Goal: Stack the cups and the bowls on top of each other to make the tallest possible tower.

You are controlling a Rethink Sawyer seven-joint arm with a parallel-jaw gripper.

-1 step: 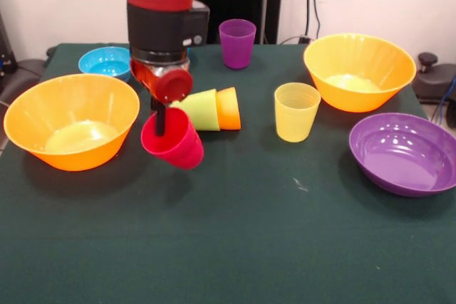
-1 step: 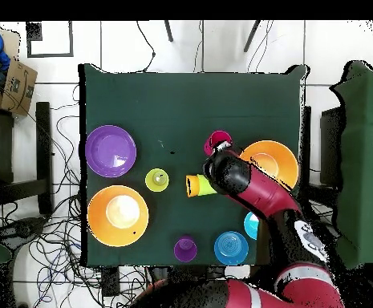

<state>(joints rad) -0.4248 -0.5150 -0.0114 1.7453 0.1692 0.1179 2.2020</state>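
Red cup (image 1: 173, 140) hangs tilted off the table, my gripper (image 1: 161, 117) clenched on its rim near the left orange bowl (image 1: 71, 120). It looks light, stiff and slick, so I judge the rim the sensible hold.

From overhead, the cup (image 2: 216, 142) sits toward the table's right edge.

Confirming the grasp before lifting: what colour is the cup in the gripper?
Red cup, clearest in the front view.
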